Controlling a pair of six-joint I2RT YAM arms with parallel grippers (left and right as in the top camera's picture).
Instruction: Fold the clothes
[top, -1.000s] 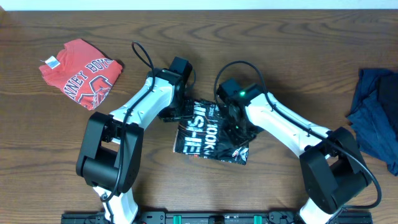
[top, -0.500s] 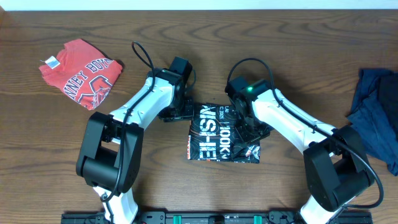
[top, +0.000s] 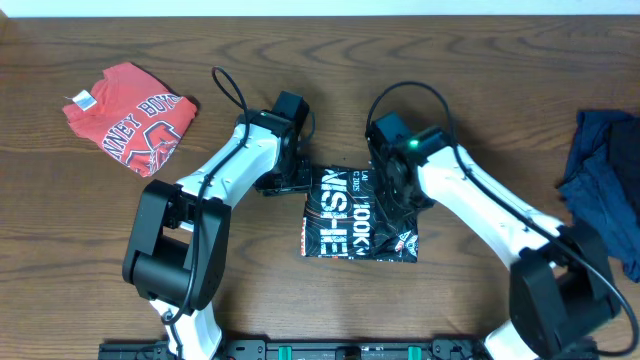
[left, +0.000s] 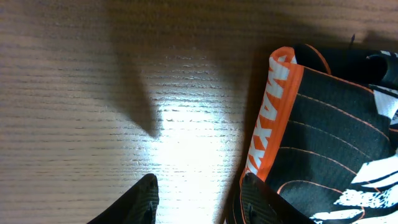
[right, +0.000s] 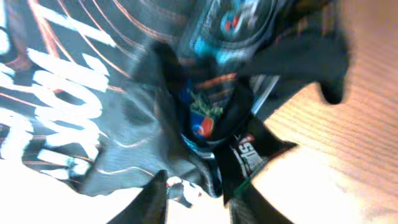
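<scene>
Black T-shirt (top: 350, 220): folded flat on counter (top: 100, 250), squared up since a moment ago. Right gripper (right: 196, 183): over its right edge, newly parted, letting go. Left gripper (left: 199, 186): at its left edge, apart, empty. Fold apparently finished.

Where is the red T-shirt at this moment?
In the overhead view the red T-shirt lies at the table's far left, well apart from the black T-shirt in the middle.
</scene>
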